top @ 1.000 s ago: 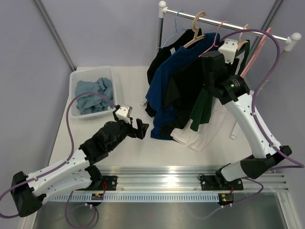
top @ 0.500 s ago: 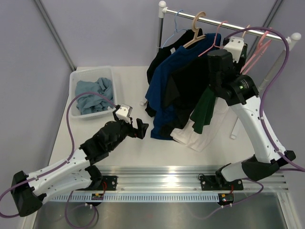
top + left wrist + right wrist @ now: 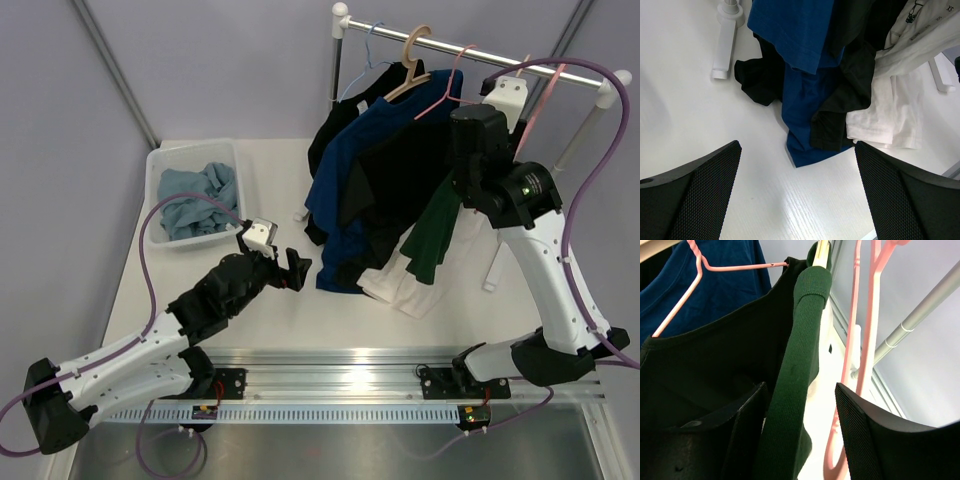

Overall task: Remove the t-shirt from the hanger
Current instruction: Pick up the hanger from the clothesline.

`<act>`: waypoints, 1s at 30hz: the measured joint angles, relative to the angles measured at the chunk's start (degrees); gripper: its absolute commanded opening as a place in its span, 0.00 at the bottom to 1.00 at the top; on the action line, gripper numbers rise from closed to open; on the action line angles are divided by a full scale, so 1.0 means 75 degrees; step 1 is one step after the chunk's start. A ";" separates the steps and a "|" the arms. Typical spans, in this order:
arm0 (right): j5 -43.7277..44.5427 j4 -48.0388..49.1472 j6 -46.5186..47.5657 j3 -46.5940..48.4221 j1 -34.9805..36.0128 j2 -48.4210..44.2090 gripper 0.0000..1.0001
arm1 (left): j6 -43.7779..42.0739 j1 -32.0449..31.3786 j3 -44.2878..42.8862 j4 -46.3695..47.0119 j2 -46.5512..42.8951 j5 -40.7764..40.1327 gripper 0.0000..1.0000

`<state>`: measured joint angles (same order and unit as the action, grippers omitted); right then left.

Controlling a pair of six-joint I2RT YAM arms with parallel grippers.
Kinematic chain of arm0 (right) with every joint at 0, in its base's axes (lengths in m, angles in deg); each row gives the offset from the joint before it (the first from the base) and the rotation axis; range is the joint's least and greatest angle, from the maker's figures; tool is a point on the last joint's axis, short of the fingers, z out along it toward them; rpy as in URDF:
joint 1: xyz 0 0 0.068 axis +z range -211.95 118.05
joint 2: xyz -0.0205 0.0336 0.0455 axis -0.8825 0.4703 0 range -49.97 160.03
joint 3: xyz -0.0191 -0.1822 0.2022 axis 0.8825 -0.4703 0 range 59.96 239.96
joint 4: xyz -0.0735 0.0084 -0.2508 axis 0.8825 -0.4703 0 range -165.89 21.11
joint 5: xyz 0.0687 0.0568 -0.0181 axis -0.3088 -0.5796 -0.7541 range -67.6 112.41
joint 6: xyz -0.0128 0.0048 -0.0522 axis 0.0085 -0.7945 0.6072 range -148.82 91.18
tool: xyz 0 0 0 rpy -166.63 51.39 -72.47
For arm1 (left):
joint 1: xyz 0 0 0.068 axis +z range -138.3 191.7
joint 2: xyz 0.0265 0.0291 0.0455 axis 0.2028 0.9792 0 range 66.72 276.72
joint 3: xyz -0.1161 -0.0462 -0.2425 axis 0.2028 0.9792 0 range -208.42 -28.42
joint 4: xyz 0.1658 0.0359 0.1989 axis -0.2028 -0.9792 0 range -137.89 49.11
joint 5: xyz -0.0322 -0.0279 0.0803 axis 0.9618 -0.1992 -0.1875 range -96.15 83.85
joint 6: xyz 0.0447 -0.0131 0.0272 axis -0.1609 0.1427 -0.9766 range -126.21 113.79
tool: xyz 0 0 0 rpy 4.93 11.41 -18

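One pair, left fingers (image 3: pixel 695 200), gapes wide; right fingers (image 3: pixel 865 440) straddle the green t-shirt (image 3: pixel 795 355), grip unclear, hanger (image 3: pixel 821 252) barely showing.

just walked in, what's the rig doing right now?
The right arm is reaching up at the clothes rack. Its tool straddles the ribbed edge of the green t-shirt, next to a pink hanger. Whether it is clamped on the fabric is unclear. The shirt hangs at the rack, not yet off. The left tool sits open and empty, low over the table, facing the hems of the hanging clothes.
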<state>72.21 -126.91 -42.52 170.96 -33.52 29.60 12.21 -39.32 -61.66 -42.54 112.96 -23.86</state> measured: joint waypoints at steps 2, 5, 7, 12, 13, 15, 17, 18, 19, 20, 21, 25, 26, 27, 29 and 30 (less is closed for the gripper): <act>-0.0015 -0.0009 -0.0041 0.0000 0.0000 0.0015 0.64 | -0.0003 0.0000 0.0000 0.0000 0.0000 -0.0012 0.99; -0.0143 -0.0023 -0.0166 0.0000 0.0000 0.0017 0.74 | -0.0003 0.0000 0.0000 0.0000 0.0000 -0.0017 0.99; -0.0210 -0.0020 -0.0227 0.0000 0.0000 0.0017 0.85 | -0.0003 0.0000 0.0000 0.0000 0.0000 -0.0020 0.99; -0.0434 0.0020 -0.0370 0.0000 0.0000 0.0017 0.99 | -0.0003 0.0000 0.0000 0.0000 0.0000 -0.0020 0.99; -0.0478 0.0044 -0.0393 0.0000 0.0000 0.0017 0.99 | -0.0003 0.0003 0.0000 0.0000 0.0000 -0.0023 0.99; -0.0527 0.0061 -0.0437 0.0000 0.0000 0.0020 0.99 | -0.0003 0.0000 0.0000 0.0000 0.0000 -0.0020 0.99; -0.0516 0.0055 -0.0504 0.0082 0.0000 0.0085 0.98 | -0.0003 0.0000 0.0000 0.0000 0.0000 -0.0023 0.99; -0.0504 0.0038 -0.0545 0.0169 0.0000 0.0152 0.95 | -0.0003 0.0000 0.0000 0.0000 0.0000 -0.0023 0.99; -0.0498 0.0029 -0.0583 0.0274 0.0000 0.0230 0.91 | -0.0003 0.0000 0.0000 0.0000 0.0000 -0.0023 0.99; -0.0475 0.0029 -0.0647 0.0388 0.0000 0.0321 0.84 | -0.0003 0.0000 0.0000 0.0000 0.0000 -0.0023 0.99; -0.0437 0.0017 -0.0726 0.0498 0.0000 0.0423 0.81 | -0.0003 0.0000 0.0000 0.0000 -0.0003 -0.0023 0.99; -0.0306 -0.0189 -0.1151 0.1000 0.0000 0.0877 0.69 | -0.0003 0.0000 0.0000 0.0000 -0.0009 -0.0023 0.99; -0.0256 -0.0297 -0.1276 0.1163 0.0000 0.1011 0.69 | -0.0003 0.0000 0.0000 -0.0006 -0.0017 -0.0020 0.99; -0.0169 -0.0463 -0.1402 0.1402 0.0000 0.1183 0.69 | -0.0003 0.0000 0.0000 -0.0015 -0.0032 -0.0023 0.99; -0.0017 -0.0708 -0.1647 0.1810 0.0000 0.1521 0.70 | -0.0003 0.0003 0.0000 -0.0058 -0.0082 -0.0020 0.99; 0.0055 -0.0799 -0.1754 0.1929 0.0000 0.1649 0.69 | -0.0003 0.0000 0.0000 -0.0064 -0.0114 -0.0020 0.99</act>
<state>72.62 -132.89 -55.67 185.43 -33.52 41.97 12.19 -39.32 -61.66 -43.02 112.11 -24.01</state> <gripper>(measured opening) 0.698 0.987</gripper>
